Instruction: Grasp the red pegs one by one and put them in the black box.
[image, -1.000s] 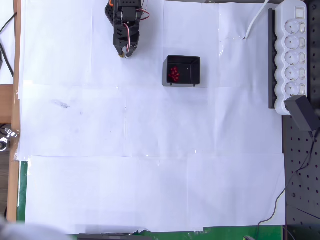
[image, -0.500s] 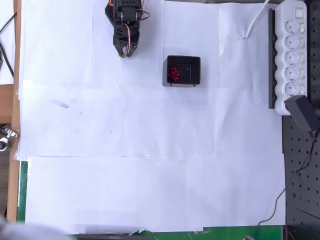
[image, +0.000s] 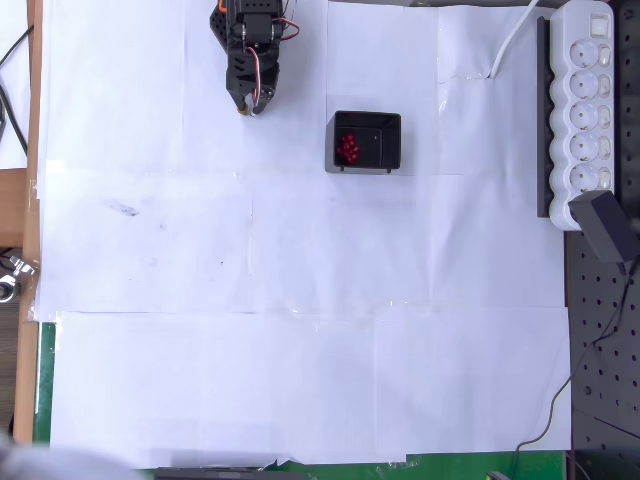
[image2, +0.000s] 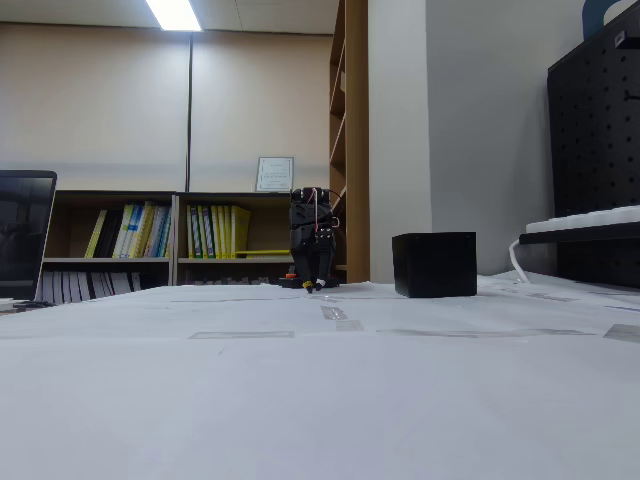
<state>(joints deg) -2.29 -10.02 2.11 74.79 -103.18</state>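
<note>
Several red pegs (image: 347, 148) lie clustered in the left part of the black box (image: 385, 155) near the top middle of the white paper in the overhead view. From the low fixed view the black box (image2: 434, 264) stands right of the arm, its inside hidden. My gripper (image: 250, 108) is folded back at the top edge, left of the box and apart from it, its tips close together with nothing held. In the fixed view the gripper (image2: 313, 287) points down at the table.
A white power strip (image: 585, 110) and a black adapter block (image: 605, 225) lie along the right edge. A white cable (image: 510, 45) runs from the strip onto the paper. White paper sheets (image: 300, 300) cover the table. Bookshelves stand behind the table.
</note>
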